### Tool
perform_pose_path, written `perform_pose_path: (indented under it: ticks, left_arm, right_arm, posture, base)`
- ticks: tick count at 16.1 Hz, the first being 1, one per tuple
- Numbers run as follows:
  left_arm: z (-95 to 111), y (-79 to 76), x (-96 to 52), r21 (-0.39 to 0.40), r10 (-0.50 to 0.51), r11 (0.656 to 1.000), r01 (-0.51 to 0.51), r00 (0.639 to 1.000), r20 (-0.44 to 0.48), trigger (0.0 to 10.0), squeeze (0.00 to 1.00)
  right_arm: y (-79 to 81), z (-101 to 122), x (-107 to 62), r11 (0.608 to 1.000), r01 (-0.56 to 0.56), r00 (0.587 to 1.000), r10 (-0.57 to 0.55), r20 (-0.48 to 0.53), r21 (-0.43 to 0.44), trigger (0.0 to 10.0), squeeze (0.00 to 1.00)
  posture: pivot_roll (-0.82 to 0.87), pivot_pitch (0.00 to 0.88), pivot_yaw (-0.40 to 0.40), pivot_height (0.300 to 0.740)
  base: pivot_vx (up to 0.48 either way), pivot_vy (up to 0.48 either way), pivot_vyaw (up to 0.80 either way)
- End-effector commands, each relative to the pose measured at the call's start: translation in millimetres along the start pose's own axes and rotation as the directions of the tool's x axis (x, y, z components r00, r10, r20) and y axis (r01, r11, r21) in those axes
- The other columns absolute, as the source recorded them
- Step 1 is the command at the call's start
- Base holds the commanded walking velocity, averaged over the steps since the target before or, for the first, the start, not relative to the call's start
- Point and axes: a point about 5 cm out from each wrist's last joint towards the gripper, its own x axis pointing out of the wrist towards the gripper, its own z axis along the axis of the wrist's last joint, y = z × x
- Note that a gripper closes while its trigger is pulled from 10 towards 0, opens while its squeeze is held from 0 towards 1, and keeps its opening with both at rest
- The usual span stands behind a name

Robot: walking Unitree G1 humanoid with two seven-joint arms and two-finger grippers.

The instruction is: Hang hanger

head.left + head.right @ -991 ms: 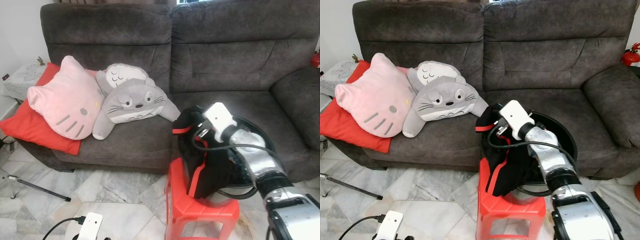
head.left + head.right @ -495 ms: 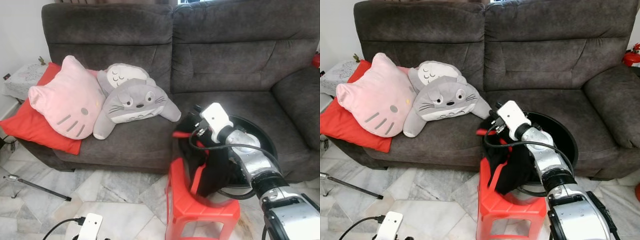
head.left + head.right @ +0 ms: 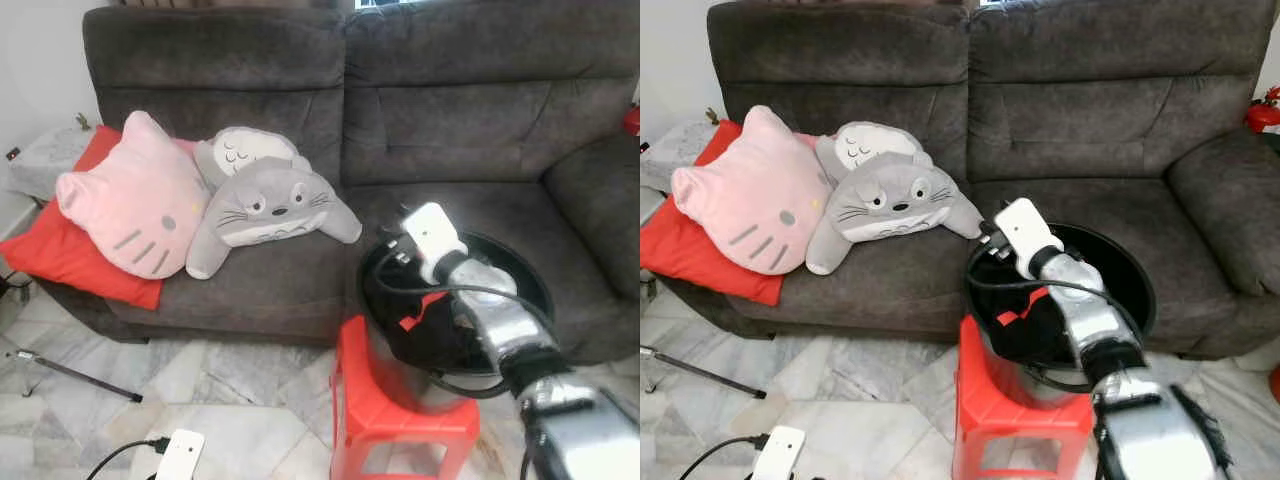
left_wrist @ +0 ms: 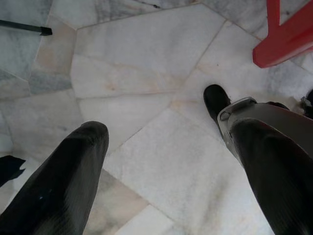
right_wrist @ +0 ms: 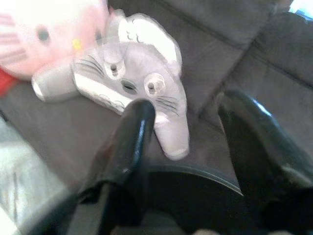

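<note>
our right gripper (image 5: 183, 127) hovers spread and empty over the black basket (image 3: 1137, 270) on the red stool, where the black-and-red garment (image 3: 1025, 325) lies dropped; we see no hanger. left gripper (image 4: 166, 171) hangs open.

Your two head views look forward and down, sharing the dark grey fabric sofa (image 3: 400, 120). Your left wrist view faces marble floor (image 4: 161, 147); your right wrist view, close, faces the sofa.
</note>
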Motion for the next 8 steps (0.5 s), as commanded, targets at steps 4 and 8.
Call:
perform_pose_path:
  ticks: [4,8]
  left_arm:
    - [-4,2.9,-1.1,0.018,0.005,1.000,-0.005,1.000,-0.016,10.0,0.00]
    - [-2,2.0,-0.5,0.020,0.002,1.000,-0.002,1.000,-0.014,10.0,0.00]
  right_arm:
    - [25.2,41,-23.9,0.991,-0.037,0.993,0.022,0.115,0.127,10.0,0.00]
    - [59.3,70,-56.7,0.992,-0.021,0.994,0.007,0.109,0.128,10.0,0.00]
  posture:
    - [-0.16,0.000,0.083,0.740]
    - [-0.19,0.000,0.082,0.740]
  base:
    - [0.000,0.000,0.00]
    - [0.000,0.000,0.00]
